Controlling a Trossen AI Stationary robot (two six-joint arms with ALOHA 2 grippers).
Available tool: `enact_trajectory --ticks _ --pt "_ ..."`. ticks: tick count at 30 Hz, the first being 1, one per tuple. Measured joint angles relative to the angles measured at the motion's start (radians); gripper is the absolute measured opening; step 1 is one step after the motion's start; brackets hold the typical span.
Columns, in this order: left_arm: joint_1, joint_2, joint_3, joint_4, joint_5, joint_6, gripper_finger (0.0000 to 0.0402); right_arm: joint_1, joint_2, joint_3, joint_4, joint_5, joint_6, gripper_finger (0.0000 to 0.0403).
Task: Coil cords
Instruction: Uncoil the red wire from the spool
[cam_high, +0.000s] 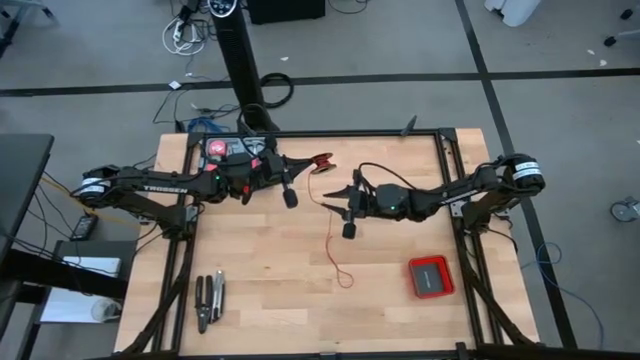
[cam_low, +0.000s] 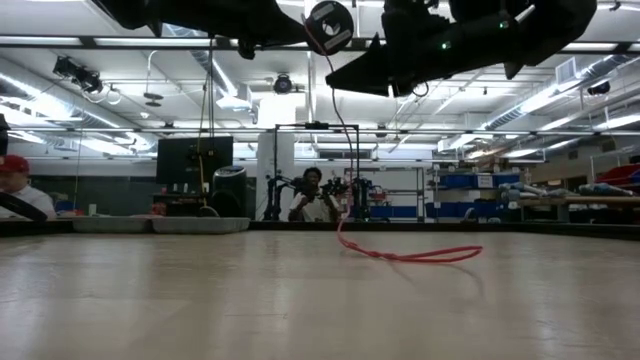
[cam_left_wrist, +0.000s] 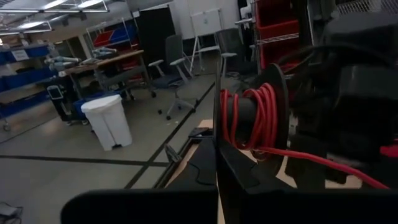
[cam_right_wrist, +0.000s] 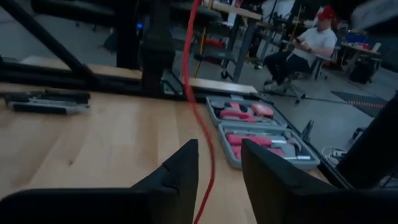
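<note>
Left claw (cam_high: 322, 160) pressed together on a black spool (cam_left_wrist: 249, 118) wound with red wire (cam_high: 332, 240), wire trailing down onto the wooden tabletop (cam_high: 260, 270), right claw (cam_right_wrist: 217, 171) spread around the hanging strand.

Light wooden table (cam_high: 270, 280) bears a red box (cam_high: 431, 276) toward its right front, pliers (cam_high: 209, 300) at its left front, an open tool case (cam_high: 232, 152) at its left rear, and the red wire's (cam_high: 334, 255) loose end near centre.

Grey floor crossed by black tape lines (cam_high: 400, 76), a white bin (cam_left_wrist: 112, 121), office chairs (cam_left_wrist: 177, 81), blue shelving (cam_low: 470, 195).
</note>
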Motion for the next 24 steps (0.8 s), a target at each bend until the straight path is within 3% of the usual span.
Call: enact_trajectory --ticks 6,11,17,24 --pt "0.0 0.0 0.0 0.0 0.002 -0.009 0.0 -0.012 0.02 0.0 0.011 -0.008 -0.002 0.0073" --pt "0.0 0.0 0.0 -0.006 0.002 0.009 0.0 -0.012 0.009 0.001 -0.004 -0.01 -0.034 0.0011" --pt "0.0 0.0 0.0 0.012 0.01 0.002 0.0 -0.038 0.011 0.0 -0.071 -0.035 0.001 0.0004" --pt "0.0 -0.001 0.0 0.057 0.105 -0.057 0.0 -0.086 0.017 0.0 -0.136 -0.011 0.068 0.0002"
